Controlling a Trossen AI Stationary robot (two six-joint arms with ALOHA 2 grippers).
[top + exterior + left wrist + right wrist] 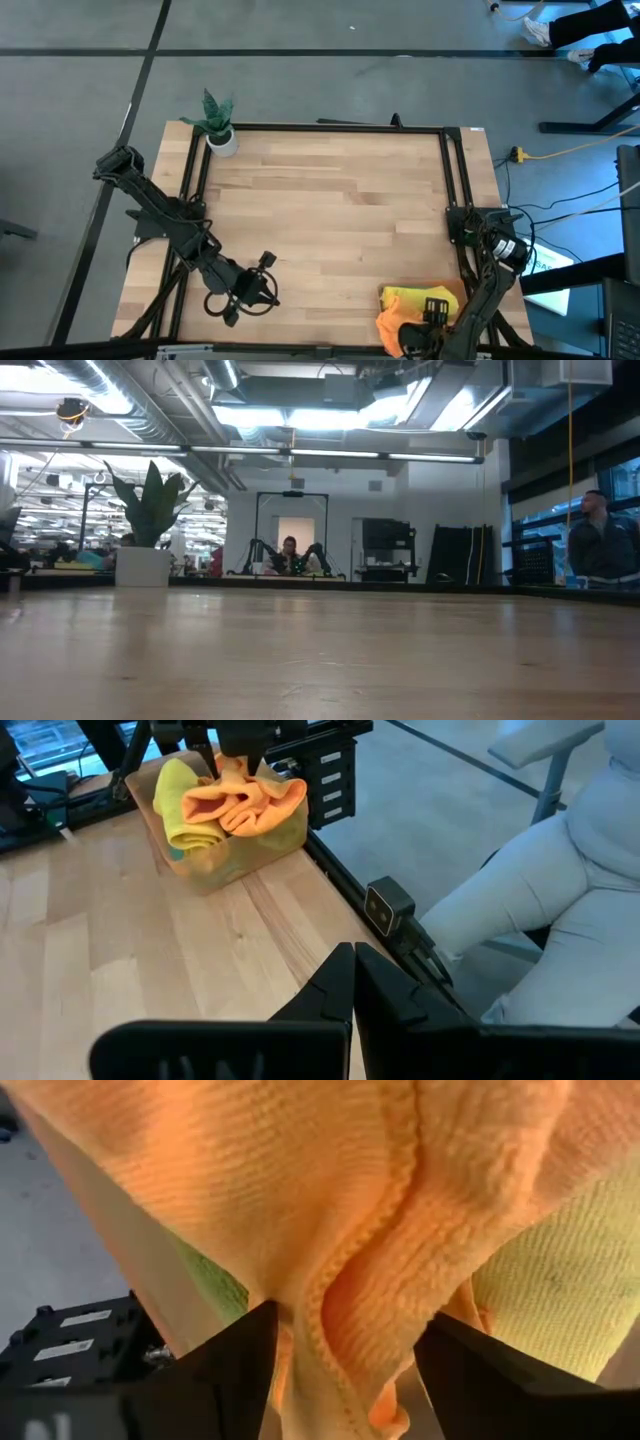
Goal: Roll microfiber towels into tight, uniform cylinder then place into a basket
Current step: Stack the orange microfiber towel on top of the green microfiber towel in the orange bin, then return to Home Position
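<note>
We had the left gripper (pixel 262 292) parked well above the left of the table (pixel 330 200), fingers pressed together on nothing, well apart from the towels. At the near right corner the basket (pixel 262 850) held a yellow towel (pixel 412 296) with the orange towel (pixel 396 325) bunched loosely on top, and we saw no tidy roll there. Our right gripper (pixel 432 322) sat directly over that pile, fingers (pixel 235 1355) spread wide with an orange fold running between them and no squeeze on it, so we judged the right arm far nearer, with straight up as the clear way out.
</note>
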